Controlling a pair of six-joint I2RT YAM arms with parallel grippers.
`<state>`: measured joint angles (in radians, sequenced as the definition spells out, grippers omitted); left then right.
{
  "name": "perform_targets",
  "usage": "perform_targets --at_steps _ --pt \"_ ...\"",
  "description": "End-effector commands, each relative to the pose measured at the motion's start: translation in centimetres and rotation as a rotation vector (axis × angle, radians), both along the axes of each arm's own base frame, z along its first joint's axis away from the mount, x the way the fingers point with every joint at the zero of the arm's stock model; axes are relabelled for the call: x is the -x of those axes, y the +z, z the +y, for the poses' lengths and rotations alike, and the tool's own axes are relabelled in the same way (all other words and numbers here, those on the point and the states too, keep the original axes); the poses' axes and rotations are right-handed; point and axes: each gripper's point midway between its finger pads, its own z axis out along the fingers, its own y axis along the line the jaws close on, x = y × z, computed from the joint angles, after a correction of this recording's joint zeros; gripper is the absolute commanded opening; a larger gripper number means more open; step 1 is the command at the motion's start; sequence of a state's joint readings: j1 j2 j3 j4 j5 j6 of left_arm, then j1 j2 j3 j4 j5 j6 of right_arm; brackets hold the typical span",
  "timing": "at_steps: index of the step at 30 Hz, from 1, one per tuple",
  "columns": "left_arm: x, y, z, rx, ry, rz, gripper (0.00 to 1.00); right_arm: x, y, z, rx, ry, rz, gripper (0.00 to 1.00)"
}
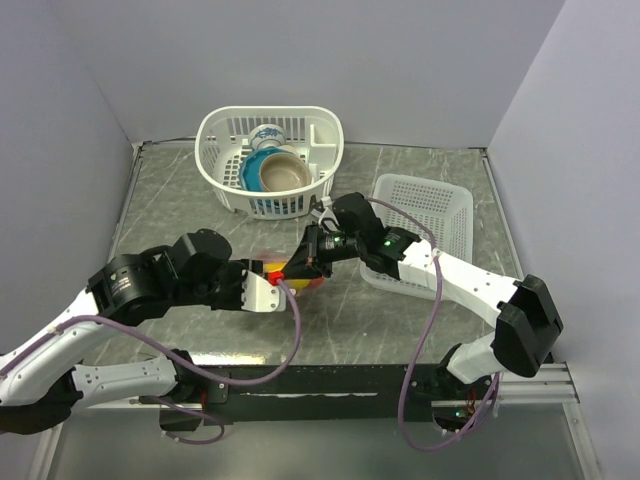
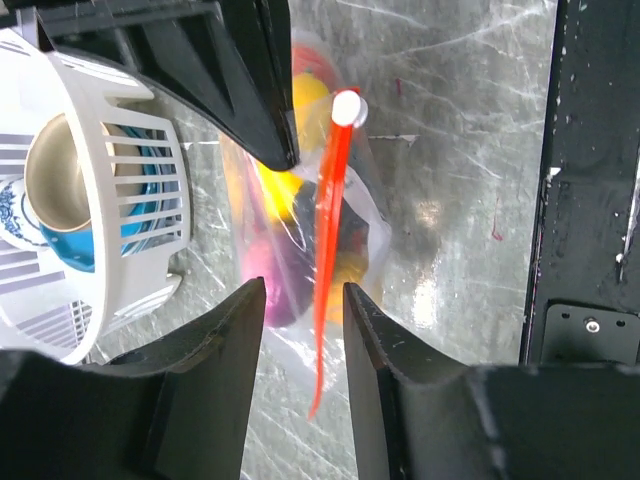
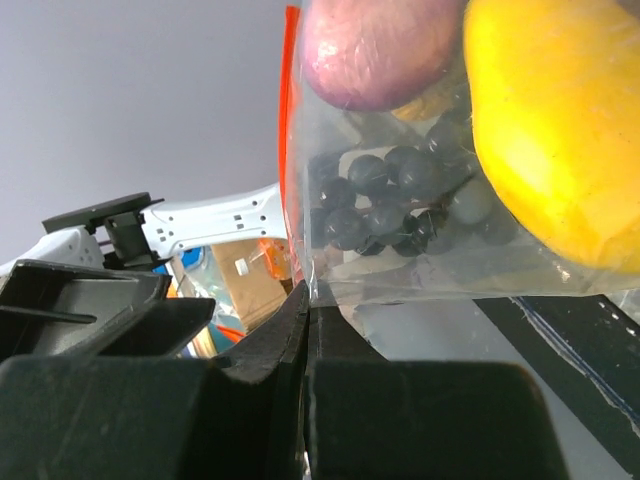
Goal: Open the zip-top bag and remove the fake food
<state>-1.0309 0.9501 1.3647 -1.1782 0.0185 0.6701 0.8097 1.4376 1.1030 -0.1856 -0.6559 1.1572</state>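
The zip-top bag [image 1: 300, 278] hangs above the table between my two grippers, with its red-orange zip strip [image 2: 330, 230] standing on edge and a white slider [image 2: 347, 107] at the far end. Fake food shows through the plastic: a yellow lemon [image 3: 550, 130], a purple onion [image 3: 375, 45] and dark grapes [image 3: 400, 200]. My right gripper [image 3: 307, 290] is shut on the bag's edge just beside the zip strip [image 3: 289, 150]. My left gripper [image 2: 303, 290] is open, its jaws on either side of the strip's near end without touching it.
A white basket [image 1: 222, 128] with ceramic bowls stands at the back centre, close on the left in the left wrist view [image 2: 130, 190]. A white tray [image 1: 430, 215] lies at the right. The black front rail [image 2: 590, 200] runs along the near edge.
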Motion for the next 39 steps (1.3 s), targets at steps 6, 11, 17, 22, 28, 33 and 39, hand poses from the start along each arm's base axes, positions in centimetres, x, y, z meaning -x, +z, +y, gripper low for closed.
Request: perform_targets --at_steps 6,11,17,22,28,33,39 --pt "0.5 -3.4 -0.3 -0.022 -0.015 0.040 0.44 0.0 3.5 0.1 -0.082 0.019 -0.070 0.00" --pt "-0.3 -4.3 -1.0 0.011 0.002 0.011 0.45 0.1 3.6 0.0 -0.094 0.013 -0.064 0.00" --pt "-2.5 -3.0 -2.2 0.082 0.065 -0.081 0.39 0.0 3.5 0.2 -0.101 0.011 -0.062 0.00" --pt "-3.4 -3.8 -2.9 0.077 0.074 -0.098 0.36 0.2 3.5 0.2 -0.114 0.016 -0.060 0.00" --pt "-3.8 -4.6 -2.7 0.048 0.087 -0.116 0.18 0.5 3.7 -0.1 -0.122 0.024 -0.070 0.00" --pt "-4.5 -3.8 -2.3 0.046 0.112 -0.152 0.01 0.6 3.9 0.2 -0.130 0.054 -0.084 0.00" --pt "-4.5 -1.3 -1.6 0.076 0.129 -0.159 0.01 -3.6 3.8 -2.4 -0.082 0.006 -0.281 0.52"
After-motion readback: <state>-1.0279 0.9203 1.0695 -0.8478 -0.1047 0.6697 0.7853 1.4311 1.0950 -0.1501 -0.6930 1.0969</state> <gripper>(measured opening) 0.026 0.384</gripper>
